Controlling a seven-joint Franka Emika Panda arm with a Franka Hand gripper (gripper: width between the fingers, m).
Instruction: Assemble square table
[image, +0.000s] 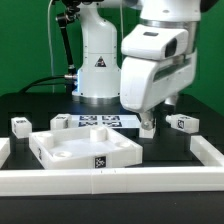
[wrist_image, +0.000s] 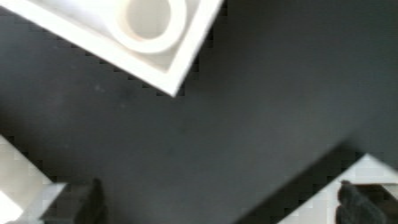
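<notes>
White rail (image: 110, 181); rimmed white tabletop (image: 115, 150), tagged edge

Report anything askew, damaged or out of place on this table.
Nothing looks damaged or spilled. The white square plastic slab lies turned at an angle to the long white front rail, ordinary for loose parts.

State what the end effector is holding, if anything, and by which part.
Nothing is held: the end effector stands open, with only bare black tabletop between its fingers.

Slab (wrist_image: 169, 58) cut off by the wrist view's edge; marker board (image: 95, 122), perhaps a leg (image: 148, 125), partly behind the arm (image: 155, 60).
</notes>
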